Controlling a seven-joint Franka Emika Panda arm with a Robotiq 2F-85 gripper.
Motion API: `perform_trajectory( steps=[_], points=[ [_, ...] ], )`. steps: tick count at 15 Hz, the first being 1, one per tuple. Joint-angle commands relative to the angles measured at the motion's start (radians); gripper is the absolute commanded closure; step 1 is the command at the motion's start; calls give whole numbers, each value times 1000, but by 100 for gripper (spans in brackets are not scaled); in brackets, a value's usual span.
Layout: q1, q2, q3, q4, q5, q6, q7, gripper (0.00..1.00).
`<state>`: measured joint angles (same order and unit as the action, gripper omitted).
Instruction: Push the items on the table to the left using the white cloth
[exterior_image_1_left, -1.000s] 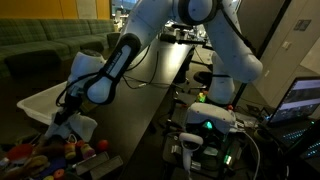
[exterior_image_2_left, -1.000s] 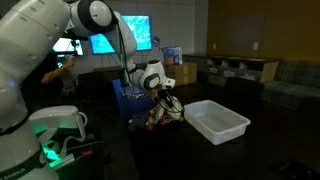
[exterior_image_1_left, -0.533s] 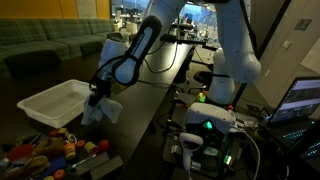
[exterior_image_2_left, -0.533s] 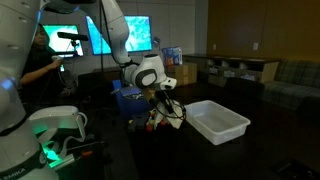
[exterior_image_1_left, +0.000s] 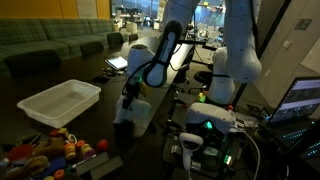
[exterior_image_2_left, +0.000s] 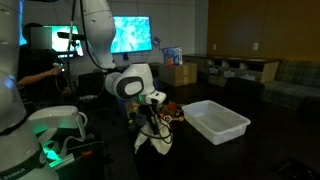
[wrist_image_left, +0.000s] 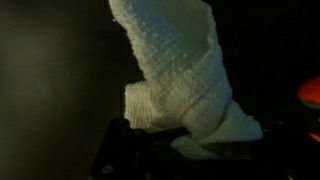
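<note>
My gripper (exterior_image_1_left: 127, 101) is shut on the white cloth (exterior_image_1_left: 133, 114), which hangs from it over the dark table (exterior_image_1_left: 100, 130). The same cloth shows in the other exterior view (exterior_image_2_left: 155, 142) and fills the wrist view (wrist_image_left: 180, 75), bunched between the jaws (wrist_image_left: 190, 135). A pile of small colourful items (exterior_image_1_left: 45, 150) lies at the near corner of the table; it also shows behind the cloth (exterior_image_2_left: 165, 115). The cloth hangs apart from the pile.
A white plastic bin (exterior_image_1_left: 58, 101) stands on the table beside the pile, also seen in an exterior view (exterior_image_2_left: 217, 119). The robot base (exterior_image_1_left: 215, 125) with green lights stands at the table's side. A red object (wrist_image_left: 310, 95) shows at the wrist view's edge.
My gripper with the cloth has swung away from the pile of items and the bin, across the table toward the robot base. The items and bin have not moved.
</note>
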<state>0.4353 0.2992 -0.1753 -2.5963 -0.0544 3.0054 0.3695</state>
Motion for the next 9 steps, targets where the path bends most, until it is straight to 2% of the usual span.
perform_trajectory(
  steps=[1,5,9],
  points=[
    [73,-19,3,-72,-20,-24,109,100],
    [101,32,114,-59,40,-75,195,100],
    [32,97,307,12,182,-149,187,100]
  ],
)
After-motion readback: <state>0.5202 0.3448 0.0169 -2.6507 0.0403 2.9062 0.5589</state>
